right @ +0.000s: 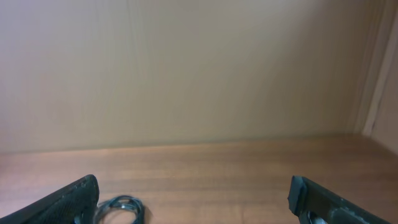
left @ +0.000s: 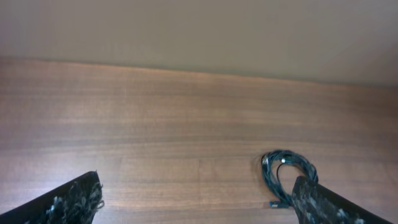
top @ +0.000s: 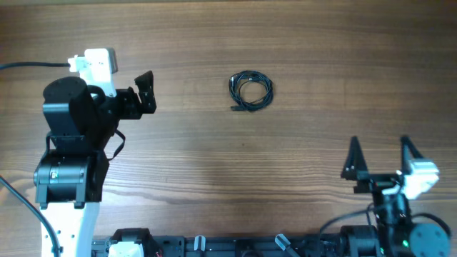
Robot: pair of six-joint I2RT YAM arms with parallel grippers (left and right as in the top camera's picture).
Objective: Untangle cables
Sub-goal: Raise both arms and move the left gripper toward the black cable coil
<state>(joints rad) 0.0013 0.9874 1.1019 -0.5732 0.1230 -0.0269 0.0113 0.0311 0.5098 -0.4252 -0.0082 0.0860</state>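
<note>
Item: cables [top: 250, 91], thin black wire wound into one small loose coil, a tiny plug end poking out at its lower left. They lie flat on the wooden table [top: 285, 171], in the upper middle of the overhead view, and nothing touches them. Left gripper [top: 148, 91]: at the left side of the table, pointing toward the coil and well apart from it; jaws spread wide, nothing between them. In the left wrist view the cables [left: 287, 174] lie ahead of the finger [left: 323, 202] at the right of the frame, their near edge hidden behind its tip. Right gripper [top: 379, 151]: near the front right of the table, well apart from the coil; jaws spread wide, empty. In the right wrist view only part of the cables [right: 121, 204] shows, at the bottom edge, just beside the finger at the left of the frame. Background: plain beige wall [right: 199, 74].
</note>
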